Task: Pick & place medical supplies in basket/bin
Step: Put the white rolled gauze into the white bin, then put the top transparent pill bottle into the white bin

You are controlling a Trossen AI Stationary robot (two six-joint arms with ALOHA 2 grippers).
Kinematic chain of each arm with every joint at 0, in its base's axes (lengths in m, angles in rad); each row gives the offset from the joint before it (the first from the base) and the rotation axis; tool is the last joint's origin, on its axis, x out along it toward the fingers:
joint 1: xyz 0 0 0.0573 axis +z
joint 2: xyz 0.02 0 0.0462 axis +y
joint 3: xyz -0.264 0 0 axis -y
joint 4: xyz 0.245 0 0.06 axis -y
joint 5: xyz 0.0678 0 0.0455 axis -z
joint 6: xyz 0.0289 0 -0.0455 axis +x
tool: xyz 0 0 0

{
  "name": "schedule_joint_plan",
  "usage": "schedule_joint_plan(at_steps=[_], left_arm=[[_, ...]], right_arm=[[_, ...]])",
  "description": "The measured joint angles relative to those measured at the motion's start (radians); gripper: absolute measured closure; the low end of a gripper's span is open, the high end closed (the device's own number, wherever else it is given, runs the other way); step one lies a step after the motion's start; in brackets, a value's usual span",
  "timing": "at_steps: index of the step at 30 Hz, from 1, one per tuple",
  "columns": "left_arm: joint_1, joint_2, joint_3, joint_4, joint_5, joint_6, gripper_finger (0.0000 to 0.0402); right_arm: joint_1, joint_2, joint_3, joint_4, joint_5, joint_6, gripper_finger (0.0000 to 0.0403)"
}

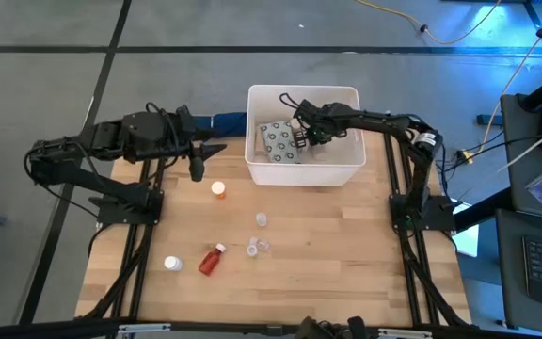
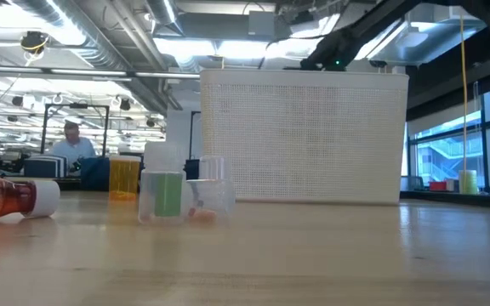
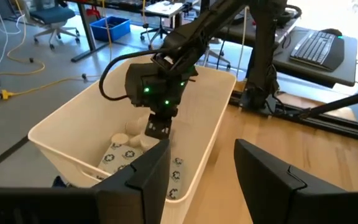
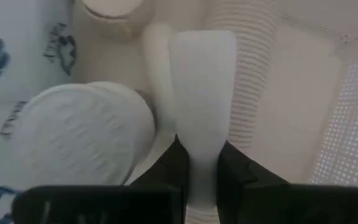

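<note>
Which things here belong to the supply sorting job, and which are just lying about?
Job: white bin; dotted packet inside it; white tube in right gripper; orange bottle; red bottle; clear cups; white bottle.
Lying about: blue cloth; yellow cable.

Bright, even ceiling light; the right wrist close-up blurs.

red bottle (image 2: 7, 199) is cut off by the low view's edge. bin (image 2: 304, 136) contents are hidden there by its wall. tube (image 4: 202, 106) end is lost btwn right gripper (image 4: 201, 180) fingers.
</note>
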Motion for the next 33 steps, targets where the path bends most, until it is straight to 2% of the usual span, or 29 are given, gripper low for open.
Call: schedule_joint_plan(at_steps=[5, 8, 13, 18, 22, 26, 33], left_arm=[[0.000, 0.000, 0.000, -0.026, 0.000, -0.015, 0.0231], [0.000, 0.000, 0.000, -0.060, 0.000, -0.028, 0.0231], [0.000, 0.013, 0.000, -0.127, 0.004, -0.029, 0.0231], [0.000, 0.044, 0.000, -0.202, 0.077, -0.030, 0.0230], [0.000, 0.094, 0.000, -0.257, 0.117, -0.029, 0.0230], [0.000, 0.136, 0.000, -0.261, 0.133, -0.051, 0.0230], [0.000, 0.138, 0.000, -0.263, 0.147, -0.055, 0.0230]], right_arm=[[-0.002, 0.010, 0.000, 0.000, 0.002, 0.012, 0.0355], [-0.005, 0.009, 0.000, 0.001, 0.005, -0.008, 0.0332], [-0.012, 0.008, 0.000, 0.002, 0.005, -0.046, 0.0245], [-0.012, 0.007, 0.001, -0.001, -0.017, -0.044, 0.0147], [-0.011, -0.010, 0.040, -0.009, -0.052, -0.046, 0.0099], [0.007, -0.040, 0.115, -0.052, -0.050, -0.081, 0.0079], [0.072, -0.117, 0.288, -0.150, -0.046, -0.183, 0.0075]])
